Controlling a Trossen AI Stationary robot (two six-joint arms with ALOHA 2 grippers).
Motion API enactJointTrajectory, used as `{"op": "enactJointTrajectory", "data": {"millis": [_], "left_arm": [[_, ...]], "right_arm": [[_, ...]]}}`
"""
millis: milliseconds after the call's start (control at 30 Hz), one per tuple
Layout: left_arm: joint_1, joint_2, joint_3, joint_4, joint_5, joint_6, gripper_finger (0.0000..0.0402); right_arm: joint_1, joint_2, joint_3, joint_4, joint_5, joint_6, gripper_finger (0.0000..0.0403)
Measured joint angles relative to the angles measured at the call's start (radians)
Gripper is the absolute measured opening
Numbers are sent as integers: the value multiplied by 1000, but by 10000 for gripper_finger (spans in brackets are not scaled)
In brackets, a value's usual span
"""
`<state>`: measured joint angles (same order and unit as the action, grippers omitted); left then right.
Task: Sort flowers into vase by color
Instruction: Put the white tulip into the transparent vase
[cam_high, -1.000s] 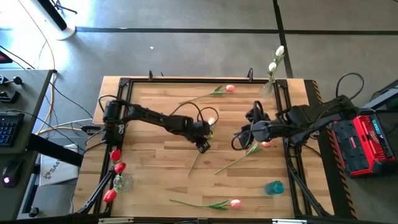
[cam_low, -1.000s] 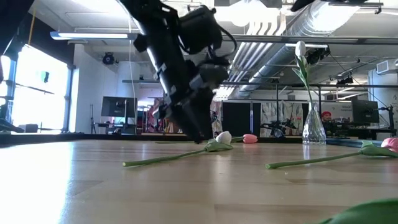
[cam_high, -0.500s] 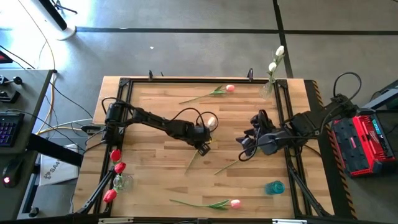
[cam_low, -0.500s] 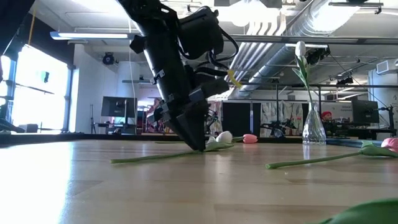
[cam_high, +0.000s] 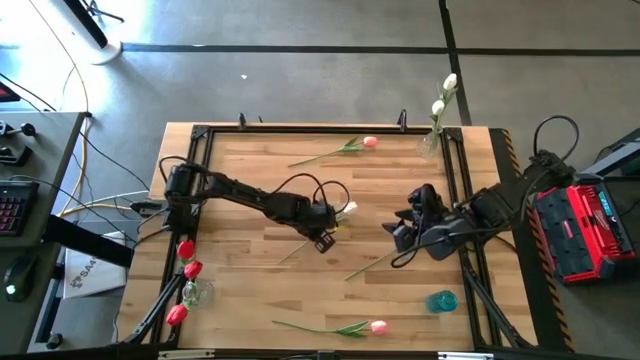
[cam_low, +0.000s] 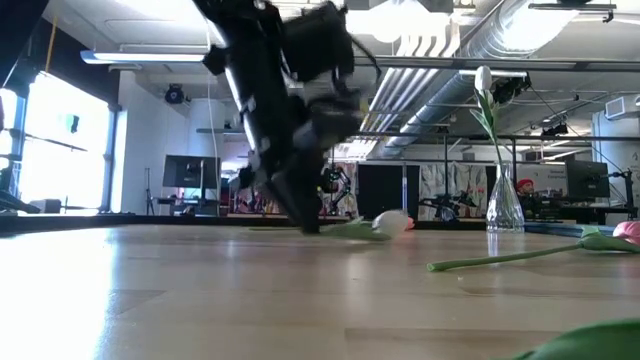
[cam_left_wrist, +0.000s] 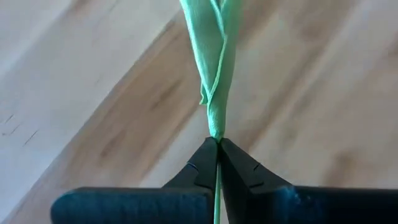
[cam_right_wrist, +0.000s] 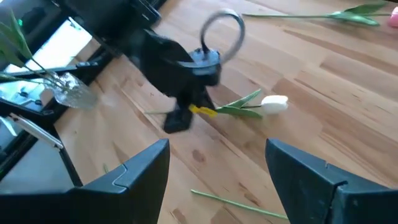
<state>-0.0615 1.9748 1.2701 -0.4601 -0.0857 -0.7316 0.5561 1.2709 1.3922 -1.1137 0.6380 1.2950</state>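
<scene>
A cream-white tulip (cam_high: 348, 209) lies mid-table, head toward the far right and stem (cam_high: 292, 254) trailing toward the near left. My left gripper (cam_high: 325, 240) is shut on its stem; the low view shows that gripper (cam_low: 305, 225) and the head (cam_low: 392, 222) beside it. My right gripper (cam_high: 403, 235) stands open to the right of it, holding nothing, over a pink tulip's stem (cam_high: 368, 266); that tulip's head is hidden. In the right wrist view the white head (cam_right_wrist: 273, 102) lies beyond the open right gripper (cam_right_wrist: 217, 168). My left gripper pinches the white tulip's thin stem (cam_left_wrist: 216, 138) between its two fingertips, just below the foot of the green leaf (cam_left_wrist: 214, 62). The fingers come from above, slanting down. The stem runs on back between the fingers. Head and leaf lie low by the table.
A pink tulip (cam_high: 370, 143) lies near the far edge and another (cam_high: 377, 326) near the front edge. A glass vase with red tulips (cam_high: 187, 270) stands at the left edge, one with white tulips (cam_high: 440, 105) at the far right corner. A blue vessel (cam_high: 441, 300) is near right.
My left gripper has come down on the white tulip's stem and shut on it. The tulip has turned a little, its head toward the right and its stem end toward the left. My right gripper has drawn back toward the table's right edge, staying open.
</scene>
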Motion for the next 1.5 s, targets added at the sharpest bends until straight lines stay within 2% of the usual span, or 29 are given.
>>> {"op": "enactJointTrajectory", "data": {"millis": [200,367,567,667,867,1033,1167,1300,1500], "left_arm": [[2,-115,2,15,-11,-5,0],[1,-235,2,46,-33,-17,0],[2,-363,2,152,-58,15,0],[2,-407,4,223,-59,50,0],[-4,-444,4,362,-55,146,0],[-6,-441,4,420,-43,193,0],[-6,-442,4,422,-35,217,0],[-9,-442,4,437,-10,228,0],[-11,-442,4,442,0,239,0]], "right_arm": [[15,-2,-86,-14,3,67,254],[16,-3,-205,179,-9,81,254],[11,-4,-305,622,-19,-172,254],[-16,-10,-336,771,-19,-278,254],[-110,-33,-357,920,59,-428,254],[-199,-56,-356,1077,-21,-572,254],[-251,-56,-356,1079,-51,-561,253],[-282,-56,-356,1067,-54,-534,230],[-320,-55,-356,1065,-77,-536,146]]}}
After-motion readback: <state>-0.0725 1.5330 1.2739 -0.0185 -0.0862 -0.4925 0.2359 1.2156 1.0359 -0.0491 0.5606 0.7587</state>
